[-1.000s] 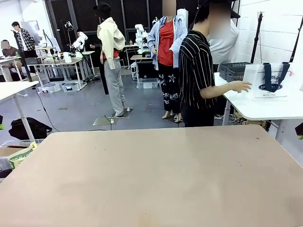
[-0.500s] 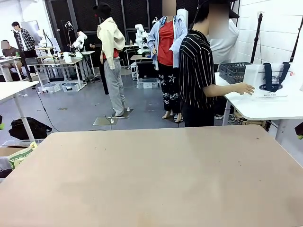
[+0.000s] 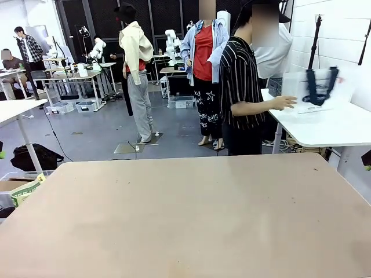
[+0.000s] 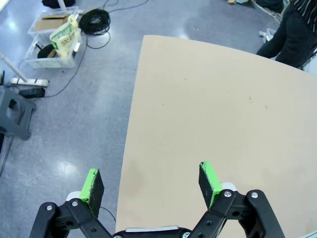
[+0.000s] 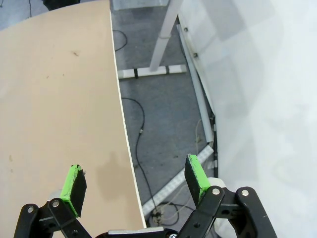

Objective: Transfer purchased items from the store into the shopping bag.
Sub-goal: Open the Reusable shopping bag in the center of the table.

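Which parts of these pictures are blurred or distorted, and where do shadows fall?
Front view: the shopping bag at the person's hand is smeared by motion blur, the tan table is sharp. Left wrist view: the table's straight edge looks bent, a wide-angle distortion. Right wrist view: same bending, and a soft shadow lies on the table by the right end effector.

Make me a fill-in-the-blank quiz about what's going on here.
The person's hand touches the ___ on the white table.
The robot's left hand is ___.
The robot's right hand hangs over the brown table's ___.
Missing words: bag; open; edge.
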Controlling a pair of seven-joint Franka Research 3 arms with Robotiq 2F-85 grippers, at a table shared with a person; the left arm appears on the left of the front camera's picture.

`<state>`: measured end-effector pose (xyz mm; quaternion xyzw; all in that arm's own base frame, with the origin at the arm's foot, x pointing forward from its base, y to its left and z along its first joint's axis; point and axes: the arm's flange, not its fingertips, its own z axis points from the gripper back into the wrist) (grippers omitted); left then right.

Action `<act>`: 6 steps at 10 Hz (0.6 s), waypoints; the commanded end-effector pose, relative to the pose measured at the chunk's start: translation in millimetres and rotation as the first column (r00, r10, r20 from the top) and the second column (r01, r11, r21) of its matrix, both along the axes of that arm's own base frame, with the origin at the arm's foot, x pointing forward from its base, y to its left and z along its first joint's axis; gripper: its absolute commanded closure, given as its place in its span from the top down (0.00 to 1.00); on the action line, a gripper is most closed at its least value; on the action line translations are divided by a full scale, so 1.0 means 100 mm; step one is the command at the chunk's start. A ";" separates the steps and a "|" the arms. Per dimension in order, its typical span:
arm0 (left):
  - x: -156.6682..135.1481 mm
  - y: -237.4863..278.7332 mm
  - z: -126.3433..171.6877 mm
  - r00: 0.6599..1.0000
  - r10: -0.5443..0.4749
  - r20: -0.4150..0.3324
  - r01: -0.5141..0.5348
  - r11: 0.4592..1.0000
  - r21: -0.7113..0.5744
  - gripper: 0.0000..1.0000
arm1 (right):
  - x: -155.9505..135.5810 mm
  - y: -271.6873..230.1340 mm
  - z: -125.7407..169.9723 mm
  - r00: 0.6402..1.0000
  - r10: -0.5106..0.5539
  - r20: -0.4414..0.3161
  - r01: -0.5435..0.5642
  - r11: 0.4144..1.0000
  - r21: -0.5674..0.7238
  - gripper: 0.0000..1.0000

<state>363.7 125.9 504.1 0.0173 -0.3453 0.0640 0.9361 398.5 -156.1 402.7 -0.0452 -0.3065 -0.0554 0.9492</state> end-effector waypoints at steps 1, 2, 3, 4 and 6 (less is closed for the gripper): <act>-0.01 0.01 0.00 1.000 0.009 -0.006 -0.009 1.000 0.006 1.00 | -0.01 0.00 0.01 1.000 0.003 -0.005 -0.003 1.000 -0.008 1.00; -0.01 0.01 0.00 1.000 0.009 -0.006 -0.009 1.000 0.006 1.00 | -0.01 0.00 0.01 1.000 0.003 -0.005 -0.003 1.000 -0.008 1.00; -0.01 0.01 0.00 1.000 0.009 -0.006 -0.009 1.000 0.006 1.00 | -0.01 0.00 0.01 1.000 0.003 -0.005 -0.003 1.000 -0.008 1.00; -0.01 0.01 0.00 1.000 0.009 -0.006 -0.009 1.000 0.006 1.00 | -0.01 0.00 0.01 1.000 0.003 -0.005 -0.003 1.000 -0.008 1.00; -0.01 0.01 0.00 1.000 0.009 -0.006 -0.009 1.000 0.006 1.00 | -0.01 0.00 0.01 1.000 0.003 -0.005 -0.003 1.000 -0.008 1.00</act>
